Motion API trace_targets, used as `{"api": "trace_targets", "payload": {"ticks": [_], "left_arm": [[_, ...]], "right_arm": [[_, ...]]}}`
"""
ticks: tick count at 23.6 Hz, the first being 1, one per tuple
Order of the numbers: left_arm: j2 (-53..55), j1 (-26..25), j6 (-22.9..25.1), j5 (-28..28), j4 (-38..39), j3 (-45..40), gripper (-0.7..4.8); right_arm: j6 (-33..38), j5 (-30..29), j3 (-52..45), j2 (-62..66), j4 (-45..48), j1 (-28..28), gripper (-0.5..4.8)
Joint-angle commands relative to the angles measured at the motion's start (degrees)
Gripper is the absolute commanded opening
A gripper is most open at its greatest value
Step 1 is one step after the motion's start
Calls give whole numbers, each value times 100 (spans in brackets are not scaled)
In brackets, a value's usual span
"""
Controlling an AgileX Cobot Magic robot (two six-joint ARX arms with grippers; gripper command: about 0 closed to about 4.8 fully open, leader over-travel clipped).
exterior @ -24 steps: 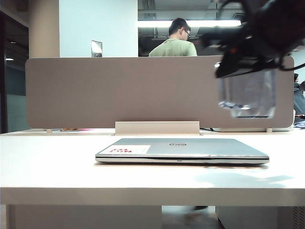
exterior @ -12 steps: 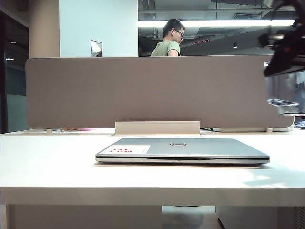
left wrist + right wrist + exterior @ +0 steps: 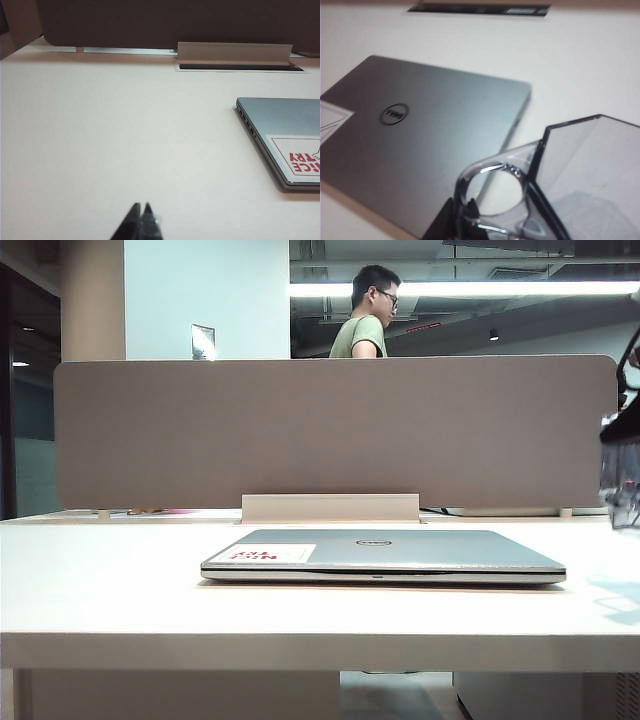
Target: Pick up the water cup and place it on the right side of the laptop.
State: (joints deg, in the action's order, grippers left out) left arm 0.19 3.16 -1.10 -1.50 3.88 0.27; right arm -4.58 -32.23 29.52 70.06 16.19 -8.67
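The closed silver-grey laptop (image 3: 380, 552) lies flat in the middle of the white table (image 3: 100, 580). The water cup (image 3: 624, 490), clear and grey-tinted, hangs at the far right edge of the exterior view, just above the table and right of the laptop. In the right wrist view my right gripper (image 3: 461, 204) is shut on the cup's loop handle (image 3: 495, 172). The cup body (image 3: 590, 175) hangs past the corner of the laptop (image 3: 430, 145). My left gripper (image 3: 141, 206) is shut and empty, low over bare table, well off to the side of the laptop (image 3: 285, 130).
A grey partition (image 3: 330, 430) runs along the back of the table, with a raised cable-slot cover (image 3: 330, 507) at its foot. A person (image 3: 368, 325) stands behind it. The table's front edge runs close in front of the laptop.
My right arm has swung to the right and lower with the cup, from above the laptop's right end to the right edge of the exterior view. The laptop has not moved.
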Motion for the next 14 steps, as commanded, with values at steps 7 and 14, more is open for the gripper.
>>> {"api": "trace_targets", "payload": {"ticks": [7, 14], "left_arm": [[4, 4, 0, -278, -42, 17, -4], [4, 4, 0, -280, -26, 17, -4]], "right_arm": [[-1005, -1620, 39, 1093, 846, -177, -5], [-1471, -1314, 39, 1228, 846, -389, -5]]}}
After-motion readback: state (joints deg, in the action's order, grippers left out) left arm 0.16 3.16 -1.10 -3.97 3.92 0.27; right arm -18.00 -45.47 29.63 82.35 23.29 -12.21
